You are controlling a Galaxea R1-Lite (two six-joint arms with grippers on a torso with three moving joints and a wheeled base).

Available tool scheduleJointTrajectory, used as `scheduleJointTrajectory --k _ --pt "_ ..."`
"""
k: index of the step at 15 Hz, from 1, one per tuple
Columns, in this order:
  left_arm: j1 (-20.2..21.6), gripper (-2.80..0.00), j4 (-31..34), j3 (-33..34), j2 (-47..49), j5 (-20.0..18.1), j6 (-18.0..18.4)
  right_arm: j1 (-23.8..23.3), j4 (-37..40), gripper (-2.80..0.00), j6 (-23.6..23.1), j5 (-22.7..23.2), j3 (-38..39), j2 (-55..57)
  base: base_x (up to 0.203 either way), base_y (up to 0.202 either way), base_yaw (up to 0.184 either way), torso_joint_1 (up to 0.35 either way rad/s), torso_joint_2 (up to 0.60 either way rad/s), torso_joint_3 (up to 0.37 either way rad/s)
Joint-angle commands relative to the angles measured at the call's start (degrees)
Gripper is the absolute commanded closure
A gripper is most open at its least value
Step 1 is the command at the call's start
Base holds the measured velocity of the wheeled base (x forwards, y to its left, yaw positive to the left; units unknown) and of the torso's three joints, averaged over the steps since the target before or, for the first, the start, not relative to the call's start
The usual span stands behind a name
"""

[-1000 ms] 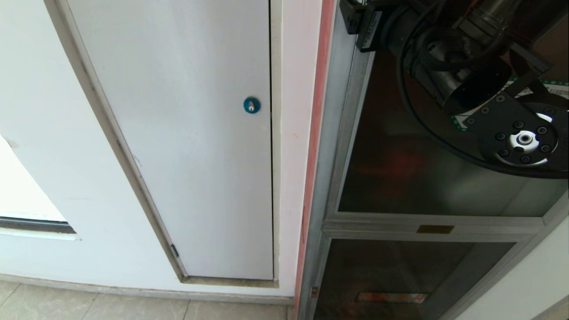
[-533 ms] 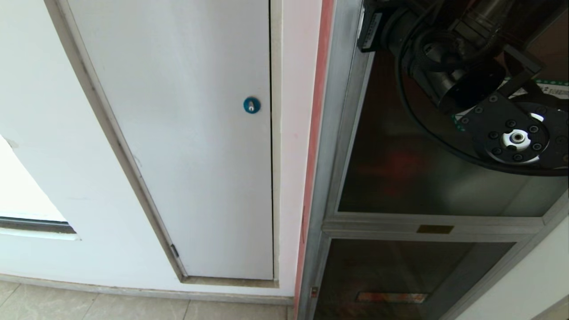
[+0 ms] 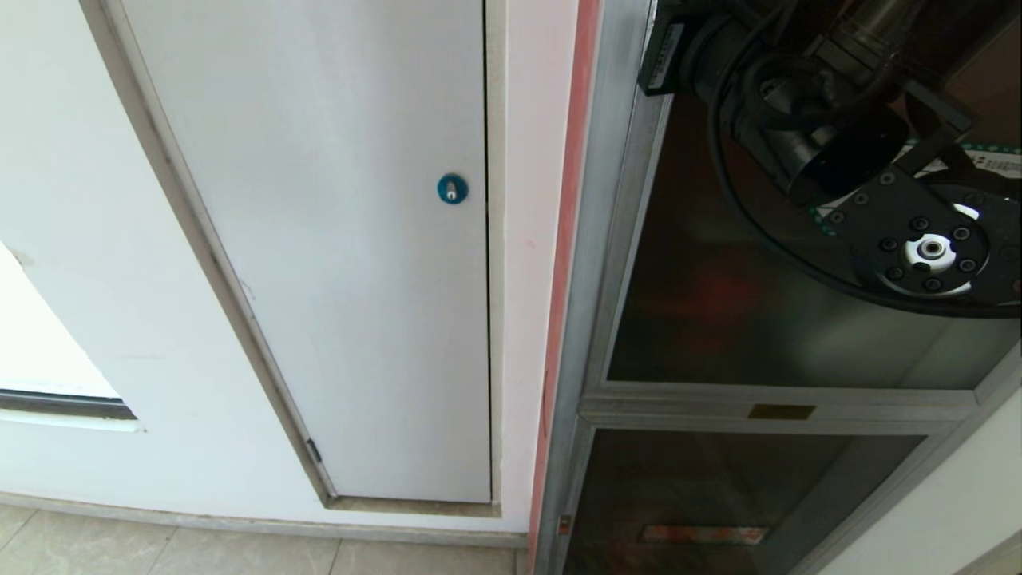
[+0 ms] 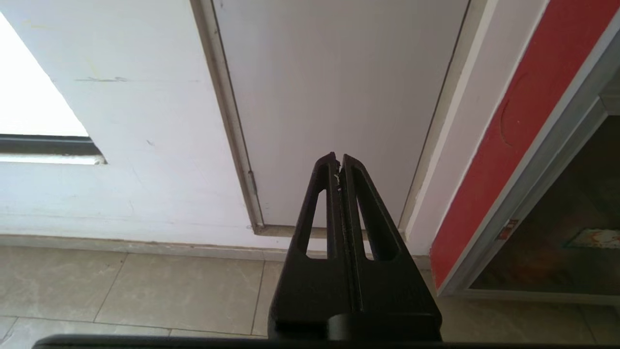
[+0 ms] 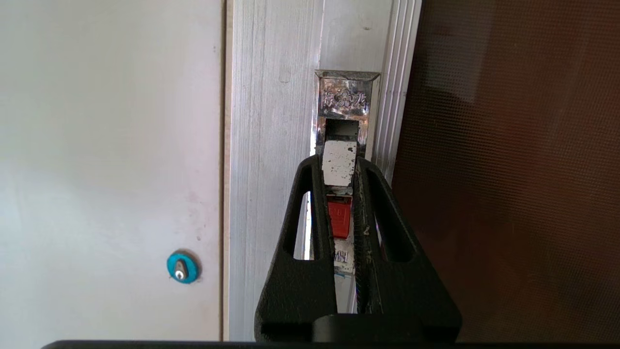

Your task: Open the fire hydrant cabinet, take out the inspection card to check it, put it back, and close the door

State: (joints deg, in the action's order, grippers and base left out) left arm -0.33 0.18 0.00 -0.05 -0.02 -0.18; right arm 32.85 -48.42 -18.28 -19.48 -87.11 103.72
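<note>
Right gripper [image 5: 341,167] clamped on the white pull tab [image 5: 339,162] of the door latch [image 5: 346,111], set in the silver frame beside the door [image 5: 508,169]. Door shut, so the inspection card is not visible. Left gripper [image 4: 338,160] closed, idle, low down and well away from the latch. Risks: the thin tab slips out when pulled; an off-axis pull binds the latch or scrapes the frame.

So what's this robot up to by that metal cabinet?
It is starting to open the fire hydrant cabinet. The right pincer has its fingers closed on the small white pull tab of the latch, set in the silver frame beside the dark glass door. The door looks shut, so no inspection card is in sight. The left pincer is shut, holds nothing, and points toward the floor by the plain white door.
</note>
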Motion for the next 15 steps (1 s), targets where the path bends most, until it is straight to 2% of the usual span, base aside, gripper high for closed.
scheduleJointTrajectory --k 1,15 --pt "0.0 0.00 0.0 0.1 0.0 0.0 0.0 0.3 -0.3 0.00 -0.1 -0.1 0.3 -0.6 0.000 0.000 0.000 0.000 0.00 0.000" --pt "0.0 0.00 0.0 0.1 0.0 0.0 0.0 3.5 1.4 0.00 -0.2 -1.3 2.9 -5.0 0.000 0.000 0.000 0.000 0.00 0.000"
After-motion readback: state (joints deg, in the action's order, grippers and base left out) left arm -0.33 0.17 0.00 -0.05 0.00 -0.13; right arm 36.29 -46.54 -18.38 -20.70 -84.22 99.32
